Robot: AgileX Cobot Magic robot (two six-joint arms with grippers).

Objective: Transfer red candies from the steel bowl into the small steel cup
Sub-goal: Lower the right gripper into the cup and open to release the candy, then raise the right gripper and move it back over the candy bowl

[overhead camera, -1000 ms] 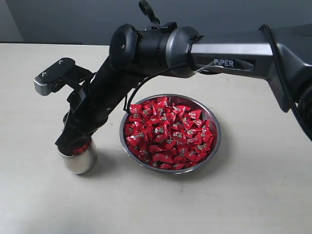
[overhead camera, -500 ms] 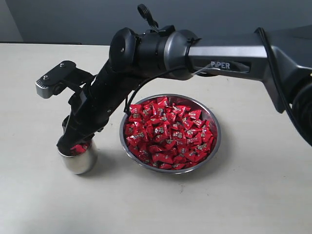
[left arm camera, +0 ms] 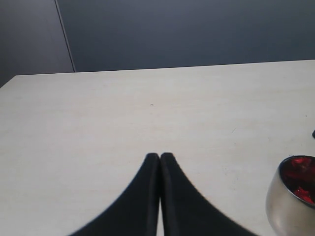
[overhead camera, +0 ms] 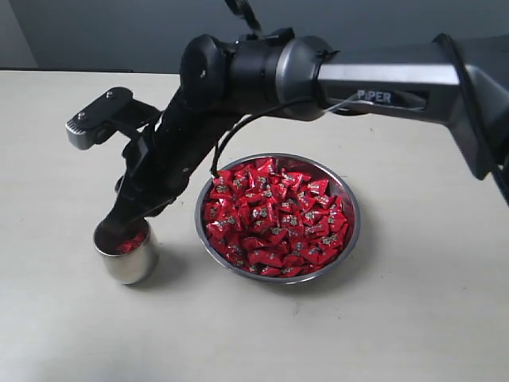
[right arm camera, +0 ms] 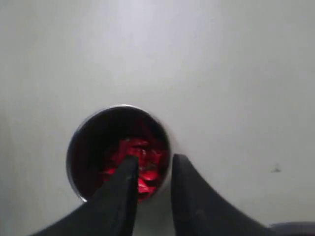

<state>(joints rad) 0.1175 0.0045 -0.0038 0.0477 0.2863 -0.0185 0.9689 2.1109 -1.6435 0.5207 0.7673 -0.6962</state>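
The small steel cup (overhead camera: 127, 261) stands on the table left of the steel bowl (overhead camera: 351, 231) and holds a few red candies (overhead camera: 132, 241). A heap of red candies (overhead camera: 274, 215) fills the bowl. My right gripper (overhead camera: 119, 226) has reached across and hangs just over the cup's mouth. In the right wrist view the right gripper (right arm camera: 154, 159) is open, nothing between its fingers, with the cup (right arm camera: 77, 135) and its candies (right arm camera: 140, 156) below. My left gripper (left arm camera: 160, 155) is shut and empty above bare table; the cup (left arm camera: 287, 206) shows at that view's edge.
The right arm's long dark link (overhead camera: 382, 76) spans the scene above the bowl. The pale table (overhead camera: 413, 318) stretches all around, with a dark wall (left arm camera: 197, 29) behind its far edge.
The right gripper has shifted slightly right. Cup, bowl and candy heap have stayed put.
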